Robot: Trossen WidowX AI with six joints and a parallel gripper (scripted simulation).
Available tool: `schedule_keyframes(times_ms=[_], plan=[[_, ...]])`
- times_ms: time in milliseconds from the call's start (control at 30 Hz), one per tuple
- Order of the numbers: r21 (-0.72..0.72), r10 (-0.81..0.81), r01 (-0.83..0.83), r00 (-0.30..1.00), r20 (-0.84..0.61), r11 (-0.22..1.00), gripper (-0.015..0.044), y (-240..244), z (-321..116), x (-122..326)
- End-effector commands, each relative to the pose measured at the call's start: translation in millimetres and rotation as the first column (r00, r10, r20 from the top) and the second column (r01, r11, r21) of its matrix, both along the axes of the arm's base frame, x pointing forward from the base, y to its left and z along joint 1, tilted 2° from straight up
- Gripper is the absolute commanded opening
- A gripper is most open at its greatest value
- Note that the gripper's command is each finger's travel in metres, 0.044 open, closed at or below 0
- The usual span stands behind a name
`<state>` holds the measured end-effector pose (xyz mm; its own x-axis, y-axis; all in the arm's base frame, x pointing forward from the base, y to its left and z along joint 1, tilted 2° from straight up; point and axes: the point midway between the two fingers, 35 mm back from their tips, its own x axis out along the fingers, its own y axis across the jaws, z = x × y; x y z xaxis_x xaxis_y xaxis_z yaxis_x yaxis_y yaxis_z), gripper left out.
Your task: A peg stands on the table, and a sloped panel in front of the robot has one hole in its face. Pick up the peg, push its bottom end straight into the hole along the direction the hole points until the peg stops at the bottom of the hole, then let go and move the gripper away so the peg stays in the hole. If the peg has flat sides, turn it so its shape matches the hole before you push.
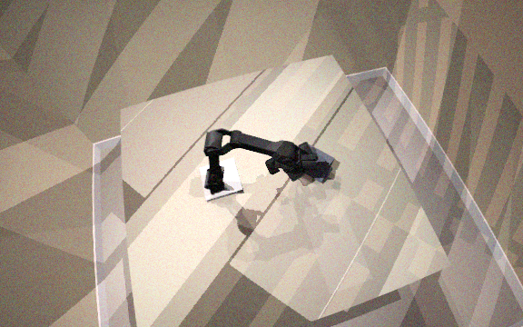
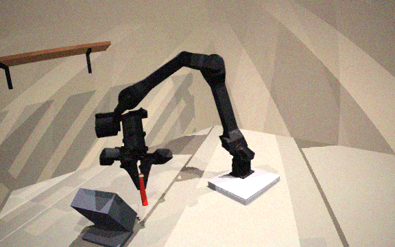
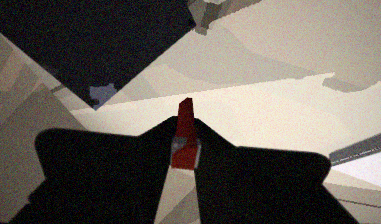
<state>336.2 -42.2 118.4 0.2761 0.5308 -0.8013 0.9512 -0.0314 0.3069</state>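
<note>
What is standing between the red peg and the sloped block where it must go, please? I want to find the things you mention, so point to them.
Nothing visible stands between them: the jaws grip the red peg (image 2: 143,193) (image 3: 186,122) in the air beside the block (image 2: 122,209) (image 3: 91,45). The hole itself is not visible.
</note>
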Motion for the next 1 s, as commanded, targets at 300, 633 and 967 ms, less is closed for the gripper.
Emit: schedule_keyframes(times_ms=[300, 633, 967], plan=[[0.069, -0.116, 0.117, 0.993, -0.016, 0.991, 0.0000, -16.2, 0.5, 0.3], [0.121, -0.201, 0.203, 0.979, -0.031, 0.972, 0.0000, -29.1, 1.7, 0.0], [0.172, -0.282, 0.286, 0.958, -0.050, 0.943, 0.0000, -42.3, 3.1, -1.0]])
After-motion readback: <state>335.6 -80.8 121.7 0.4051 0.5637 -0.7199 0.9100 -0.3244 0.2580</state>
